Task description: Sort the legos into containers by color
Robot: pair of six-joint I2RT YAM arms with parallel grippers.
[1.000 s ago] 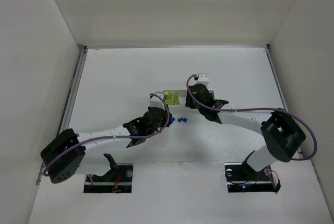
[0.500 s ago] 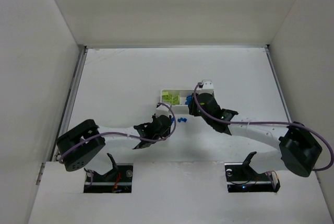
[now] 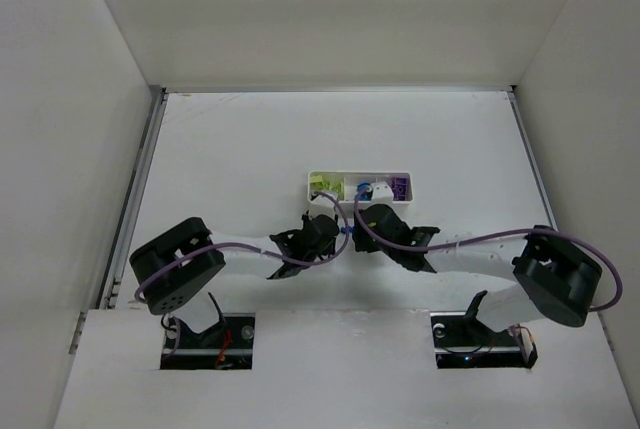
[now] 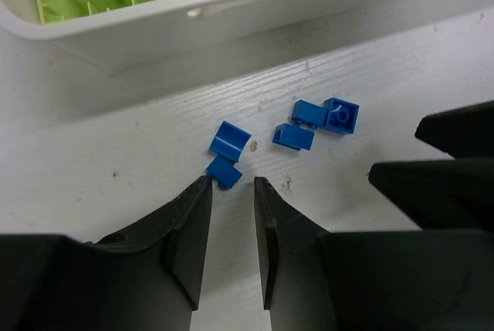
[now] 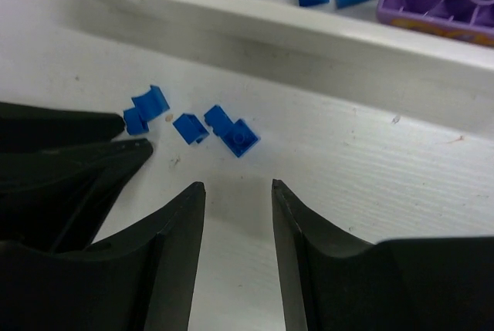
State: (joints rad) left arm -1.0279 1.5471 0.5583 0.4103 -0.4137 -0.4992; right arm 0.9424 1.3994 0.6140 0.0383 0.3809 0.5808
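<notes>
Five blue legos (image 4: 294,137) lie loose on the desk (image 4: 93,161), just near of the tray (image 4: 154,26). The left fingers (image 4: 199,200), narrow and empty, have their tips at the leftmost one. The right fingers (image 5: 184,207), wider and empty, face the rightmost.

The left arm (image 3: 235,251) and the right arm (image 3: 470,254) both reach forward and bend inward, so the wrists come almost tip to tip in the middle. The left tool (image 4: 231,183) points down, its fingers (image 4: 185,238) a narrow gap apart. The right tool (image 5: 238,186) is low too, its fingers (image 5: 174,246) parted wider.
</notes>
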